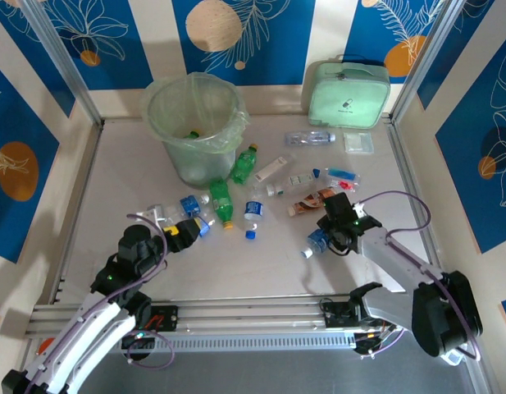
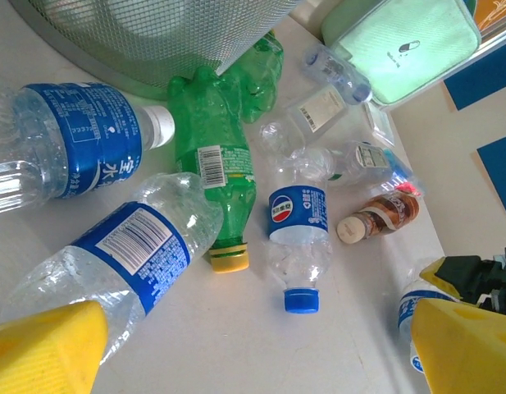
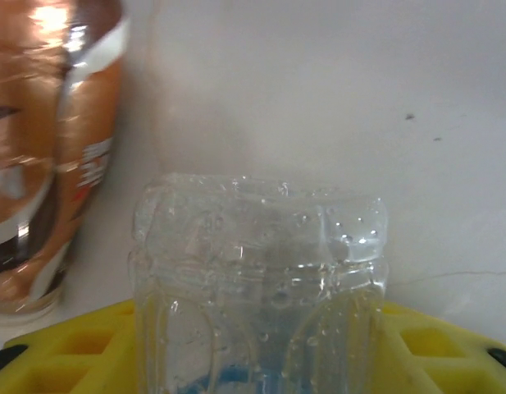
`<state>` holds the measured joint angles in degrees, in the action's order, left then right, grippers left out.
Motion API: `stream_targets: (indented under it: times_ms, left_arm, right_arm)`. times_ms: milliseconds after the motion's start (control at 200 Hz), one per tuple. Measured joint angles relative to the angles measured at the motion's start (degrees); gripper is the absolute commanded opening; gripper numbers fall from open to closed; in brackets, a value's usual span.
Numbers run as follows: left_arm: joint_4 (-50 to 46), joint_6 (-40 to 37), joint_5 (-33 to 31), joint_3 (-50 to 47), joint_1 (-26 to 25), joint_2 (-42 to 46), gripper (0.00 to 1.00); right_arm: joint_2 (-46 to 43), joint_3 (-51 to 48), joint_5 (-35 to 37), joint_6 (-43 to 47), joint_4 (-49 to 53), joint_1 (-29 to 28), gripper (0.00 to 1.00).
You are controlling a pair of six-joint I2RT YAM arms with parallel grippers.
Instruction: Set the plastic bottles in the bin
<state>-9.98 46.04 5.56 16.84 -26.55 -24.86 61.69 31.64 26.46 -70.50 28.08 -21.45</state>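
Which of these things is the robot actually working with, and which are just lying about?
For the job: green yellow-capped bottles; clear blue-capped bottles; brown-labelled bottle; clear white-labelled bottle; lined bin.
Lying about: mint-green case; small clear packet.

My table (image 1: 261, 271) is pale and evenly lit. Around it stand walls (image 1: 269, 33) of blue panels with white leaves and orange discs between cream stripes, framed by metal posts (image 1: 62, 61); a metal rail (image 1: 261, 310) edges my near side.
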Motion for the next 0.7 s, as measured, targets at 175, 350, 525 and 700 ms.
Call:
stream_targets:
  times_ms: [175,350,525,700]
  left_arm:
    - [2.4,0.0,1.4,-0.4,0.0,-1.8,0.95]
    - [10.6,0.2,6.8,-2.6,0.0,-7.5,0.96]
    - [22.4,0.7,14.6,-3.3,-1.5,-17.8,0.97]
    - [35.0,0.8,21.7,-3.3,-5.9,-26.4,0.99]
  right_arm:
    - [-8.4,-2.7,-3.3,6.6,-5.0,-2.6,0.44]
    - [-13.7,-4.0,-8.2,15.0,-11.8,-7.0,0.44]
    - [-11.8,-1.0,-10.9,22.9,-17.4,-14.2,0.44]
    - [-5.8,3.8,-14.8,28.2,-22.7,-17.3,0.44]
